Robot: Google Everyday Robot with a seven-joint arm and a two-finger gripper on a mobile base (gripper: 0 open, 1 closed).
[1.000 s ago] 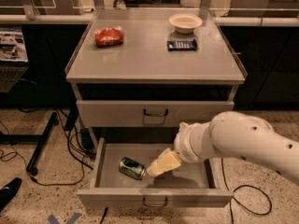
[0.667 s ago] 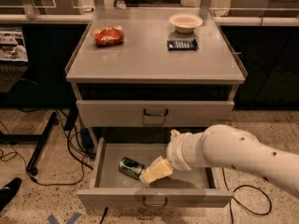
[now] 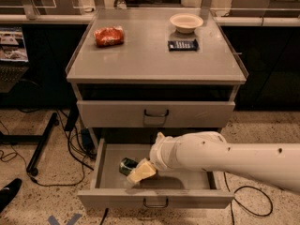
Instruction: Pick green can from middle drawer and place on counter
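Observation:
The middle drawer [image 3: 154, 198] is pulled open at the bottom of the cabinet. The green can [image 3: 126, 165] lies on its side inside it, at the left. My gripper [image 3: 137, 174], pale yellow at the end of the white arm, reaches down into the drawer from the right and sits over the can's right end, covering part of it. The counter [image 3: 150, 55] is the flat grey top of the cabinet.
On the counter lie a red snack bag [image 3: 109, 35] at the back left, a white bowl [image 3: 186, 22] at the back right and a dark flat pack [image 3: 183, 44] in front of the bowl. The upper drawer [image 3: 156, 114] is closed. Cables and a stand base lie on the floor to the left.
My arm has moved left and lower into the drawer. The gripper has come from the can's right side to sit over its right end, hiding more of the can.

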